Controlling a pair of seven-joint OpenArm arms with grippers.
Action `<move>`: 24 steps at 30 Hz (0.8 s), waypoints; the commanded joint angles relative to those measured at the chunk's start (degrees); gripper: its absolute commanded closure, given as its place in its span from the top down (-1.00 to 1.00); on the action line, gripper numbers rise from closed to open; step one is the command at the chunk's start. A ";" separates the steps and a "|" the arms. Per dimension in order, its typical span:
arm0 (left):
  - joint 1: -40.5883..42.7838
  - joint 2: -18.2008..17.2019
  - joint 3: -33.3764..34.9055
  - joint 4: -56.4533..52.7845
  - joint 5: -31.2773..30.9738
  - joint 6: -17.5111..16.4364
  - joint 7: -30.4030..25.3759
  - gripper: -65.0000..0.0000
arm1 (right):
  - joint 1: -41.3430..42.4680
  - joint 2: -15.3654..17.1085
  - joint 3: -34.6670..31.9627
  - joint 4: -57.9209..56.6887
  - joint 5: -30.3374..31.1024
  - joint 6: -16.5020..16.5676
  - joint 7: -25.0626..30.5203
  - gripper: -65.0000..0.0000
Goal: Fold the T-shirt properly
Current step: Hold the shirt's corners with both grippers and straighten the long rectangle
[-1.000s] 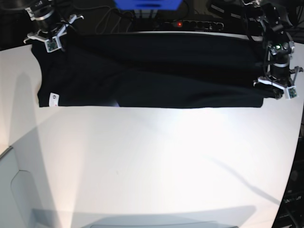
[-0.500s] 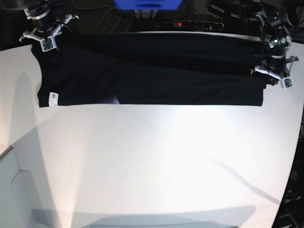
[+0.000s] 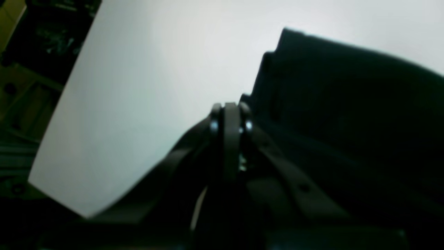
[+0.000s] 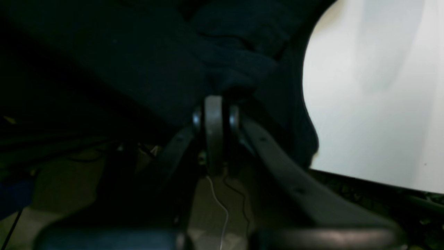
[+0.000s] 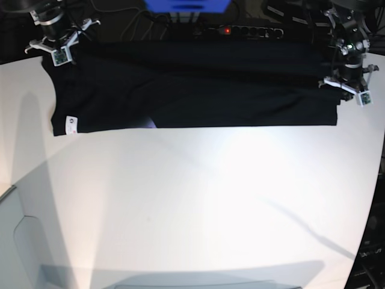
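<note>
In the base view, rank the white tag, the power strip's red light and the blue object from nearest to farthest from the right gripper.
From the right gripper, at the top-left corner of the T-shirt:
1. White tag, directly below it, at the shirt's lower-left edge.
2. Blue object, along the top edge, toward the centre.
3. Red light, farther along on the power strip.

both wrist views are dim and blurred, dark below the fingers (image 3: 230,118), bright white table (image 3: 156,69) beyond them. the base view shows central glare and long soft shadows on the table.
</note>
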 commanded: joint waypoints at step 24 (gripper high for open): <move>3.12 -0.56 -0.72 -2.58 0.02 -6.58 -0.70 0.34 | 7.79 0.07 5.74 -0.01 0.38 0.82 -9.69 -0.35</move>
